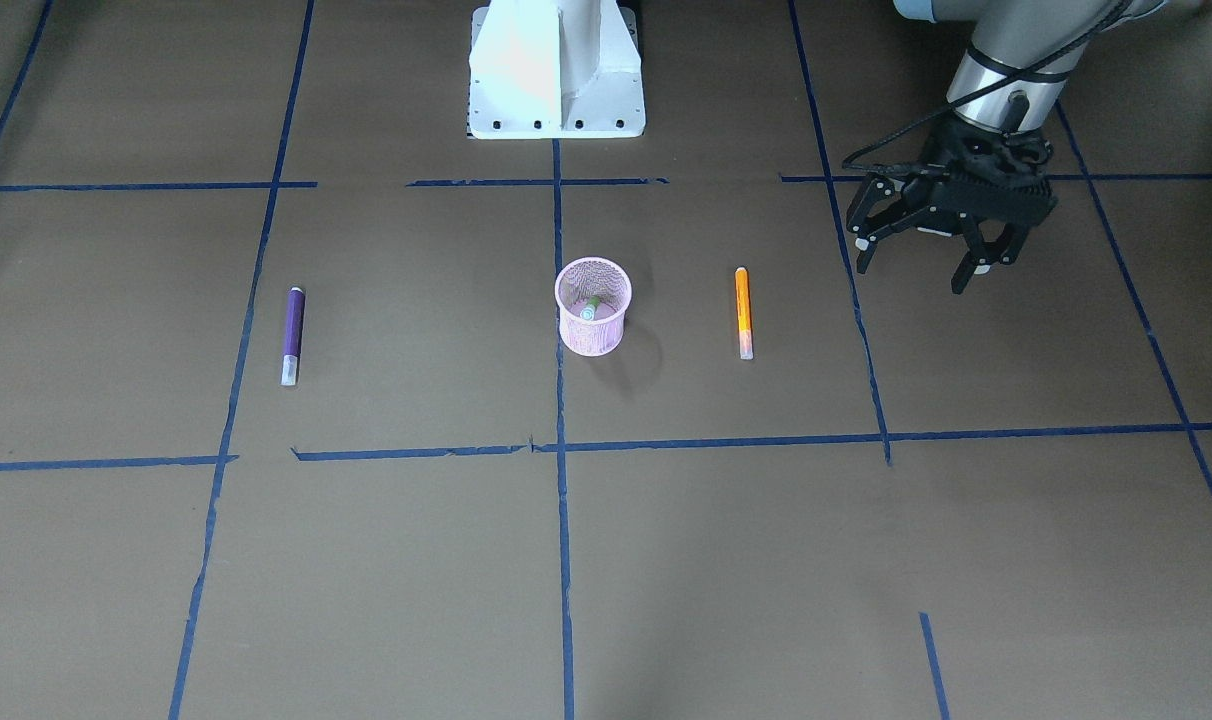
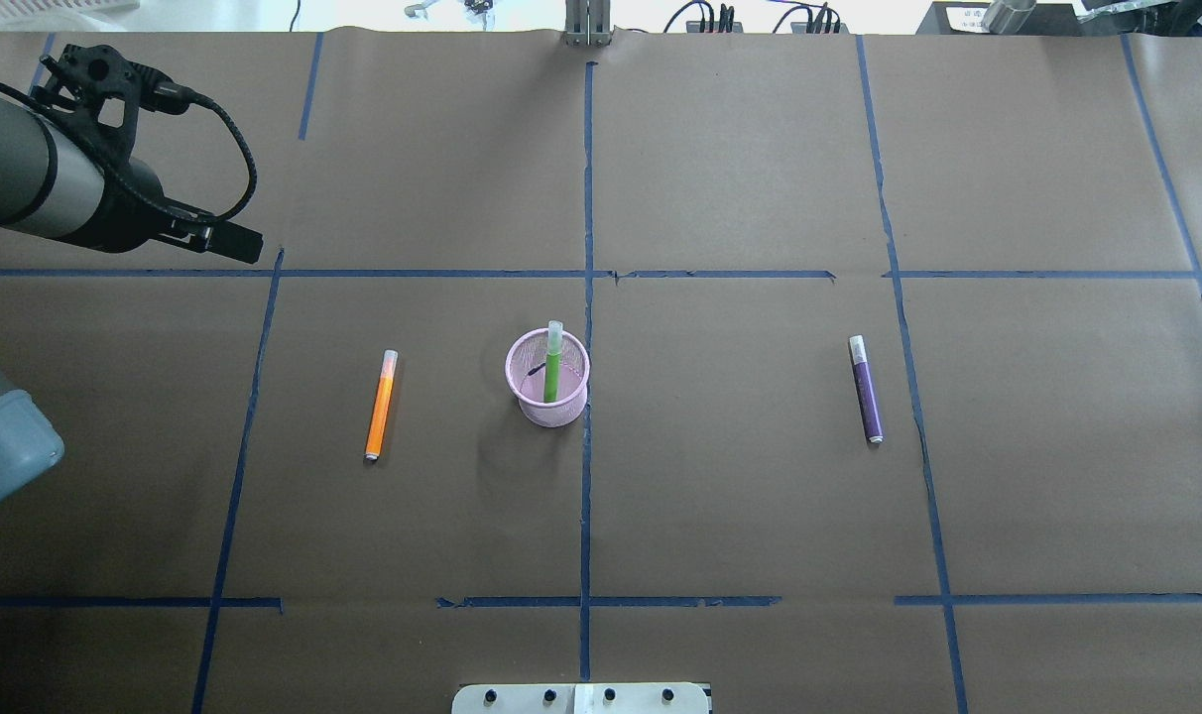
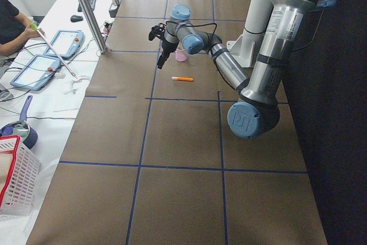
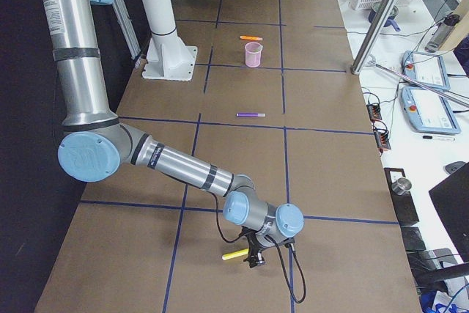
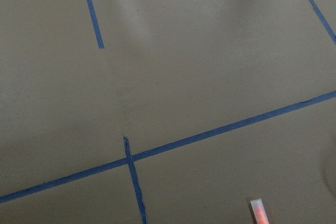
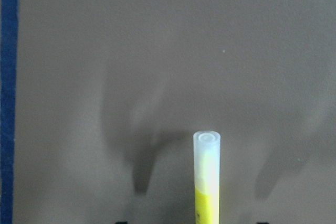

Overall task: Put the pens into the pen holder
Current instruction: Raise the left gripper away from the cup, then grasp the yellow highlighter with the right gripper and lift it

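The pink mesh pen holder (image 1: 593,335) (image 2: 549,407) stands mid-table with a green pen (image 2: 551,372) upright in it. An orange pen (image 1: 742,310) (image 2: 380,405) lies on the robot's left of the holder, and a purple pen (image 1: 292,335) (image 2: 866,389) on its right. My left gripper (image 1: 916,265) hovers open and empty, behind and outward of the orange pen. My right gripper (image 4: 253,262) is low at the table's far right end, over one end of a yellow pen (image 4: 236,254) (image 6: 207,182). In the right wrist view its finger shadows stand wide apart on either side of the pen.
The white robot base (image 1: 556,90) stands at the table's robot-side edge. Blue tape lines (image 2: 586,446) divide the brown table cover. Beyond the far edge are a metal post (image 3: 86,10), tablets, an operator and a white basket (image 3: 14,176).
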`<state>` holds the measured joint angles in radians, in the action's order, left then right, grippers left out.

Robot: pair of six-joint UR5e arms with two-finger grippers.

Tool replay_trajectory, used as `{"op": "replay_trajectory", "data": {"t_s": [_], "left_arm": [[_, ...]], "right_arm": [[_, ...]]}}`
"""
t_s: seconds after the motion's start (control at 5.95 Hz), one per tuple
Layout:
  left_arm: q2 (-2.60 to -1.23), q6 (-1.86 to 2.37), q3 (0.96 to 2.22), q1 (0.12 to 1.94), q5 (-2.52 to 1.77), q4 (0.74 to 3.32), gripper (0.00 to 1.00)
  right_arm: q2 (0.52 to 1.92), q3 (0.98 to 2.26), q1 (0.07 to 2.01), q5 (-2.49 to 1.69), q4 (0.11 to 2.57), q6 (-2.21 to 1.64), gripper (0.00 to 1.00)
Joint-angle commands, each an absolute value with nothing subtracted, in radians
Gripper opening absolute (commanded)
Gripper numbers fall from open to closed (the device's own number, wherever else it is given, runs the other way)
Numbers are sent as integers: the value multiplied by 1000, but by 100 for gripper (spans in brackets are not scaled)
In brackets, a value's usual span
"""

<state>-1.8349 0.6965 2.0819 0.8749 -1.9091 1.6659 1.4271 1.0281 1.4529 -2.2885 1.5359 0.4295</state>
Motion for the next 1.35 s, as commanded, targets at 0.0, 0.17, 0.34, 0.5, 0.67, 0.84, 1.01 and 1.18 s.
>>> {"op": "replay_trajectory", "data": {"t_s": [0.0, 0.17, 0.34, 0.5, 0.67, 0.84, 1.01, 1.18], "left_arm": [[-1833, 699, 2092, 876, -1911, 1666, 100], [-1833, 699, 2094, 877, -1911, 1667, 100], [-1833, 704, 2105, 880, -1911, 1664, 100], [-1832, 704, 2105, 882, -1911, 1664, 100], [-1824, 703, 2105, 888, -1911, 1666, 100], [-1819, 703, 2106, 890, -1917, 1669, 100], [-1818, 701, 2111, 896, -1921, 1669, 100], [-1818, 703, 2112, 899, -1931, 1669, 100]], "right_arm": [[1419, 1020, 1439, -2273, 1529, 428, 76], [1419, 1019, 1439, -2270, 1528, 428, 71], [1419, 1014, 1439, -2267, 1526, 428, 64], [1417, 1005, 1439, -2266, 1525, 426, 62], [1417, 1000, 1437, -2266, 1523, 428, 62], [1417, 999, 1439, -2266, 1523, 428, 61], [1417, 999, 1439, -2264, 1523, 428, 61], [1417, 997, 1439, -2255, 1523, 426, 56]]}}
